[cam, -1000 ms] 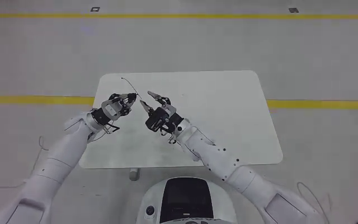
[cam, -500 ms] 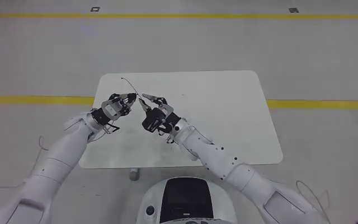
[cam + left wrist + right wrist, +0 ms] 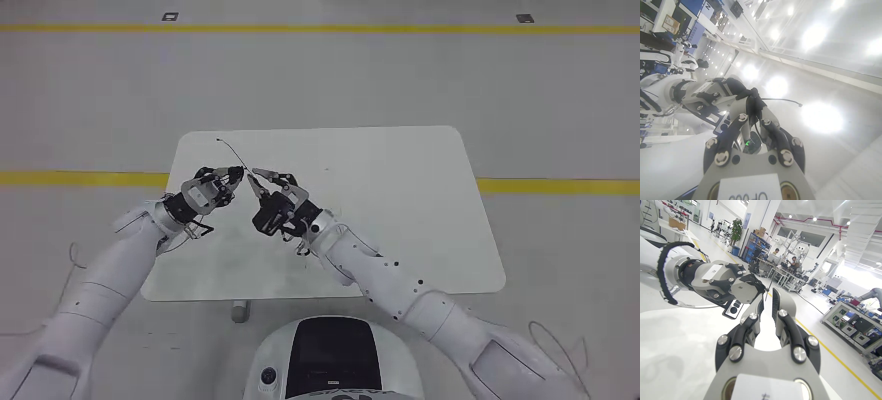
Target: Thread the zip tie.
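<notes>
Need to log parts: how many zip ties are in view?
1. The zip tie is pinched in the left gripper over the table's left side, next to the nearly closed right gripper. I see no others.

We see a white desk with round corners. It stands on a pale floor with yellow lines.

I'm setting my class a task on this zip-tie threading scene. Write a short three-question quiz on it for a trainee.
1. True or false: the zip tie lies flat on the table.
2. Which holds the zip tie? A. left gripper B. right gripper C. neither
3. Fill in: the right gripper's jaws stand ____.
Key: 1 false, it is held in the air; 2 A; 3 nearly closed.
</notes>
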Tool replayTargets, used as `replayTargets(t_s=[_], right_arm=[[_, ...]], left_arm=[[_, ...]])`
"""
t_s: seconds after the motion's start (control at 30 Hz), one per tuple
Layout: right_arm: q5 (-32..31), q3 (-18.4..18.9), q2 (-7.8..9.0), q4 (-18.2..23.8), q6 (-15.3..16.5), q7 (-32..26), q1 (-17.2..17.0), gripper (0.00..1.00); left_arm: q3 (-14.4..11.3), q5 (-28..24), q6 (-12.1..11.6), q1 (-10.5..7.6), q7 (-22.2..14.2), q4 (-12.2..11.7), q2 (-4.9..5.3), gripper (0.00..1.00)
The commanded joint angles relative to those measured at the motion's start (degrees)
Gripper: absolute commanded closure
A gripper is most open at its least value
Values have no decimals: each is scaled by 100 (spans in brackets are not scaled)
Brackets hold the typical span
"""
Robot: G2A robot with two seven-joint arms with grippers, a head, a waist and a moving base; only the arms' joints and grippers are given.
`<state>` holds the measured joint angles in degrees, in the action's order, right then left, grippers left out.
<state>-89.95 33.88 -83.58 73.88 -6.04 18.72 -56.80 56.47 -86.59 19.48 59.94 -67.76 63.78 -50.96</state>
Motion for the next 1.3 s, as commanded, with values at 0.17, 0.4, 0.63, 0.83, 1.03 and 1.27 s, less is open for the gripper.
replayTargets(t_s=[0.17, 0.4, 0.63, 0.83, 1.03, 1.27], right_arm=[[0, 12, -20, -43, -22, -1, 12, 100], [0, 56, -10, -58, -65, 2, -1, 100], [0, 90, 15, -33, -87, -18, -18, 100], [0, 119, 44, -13, -104, -41, -40, 100], [0, 148, 71, 12, -138, -63, -68, 100], [0, 176, 100, 53, -137, -98, -93, 100]], left_arm=[[0, 0, 0, 0, 0, 0, 0, 100], [0, 0, 0, 0, 0, 0, 0, 100], [0, 0, 0, 0, 0, 0, 0, 100], [0, 0, 0, 0, 0, 0, 0, 100], [0, 0, 0, 0, 0, 0, 0, 100], [0, 0, 0, 0, 0, 0, 0, 100]])
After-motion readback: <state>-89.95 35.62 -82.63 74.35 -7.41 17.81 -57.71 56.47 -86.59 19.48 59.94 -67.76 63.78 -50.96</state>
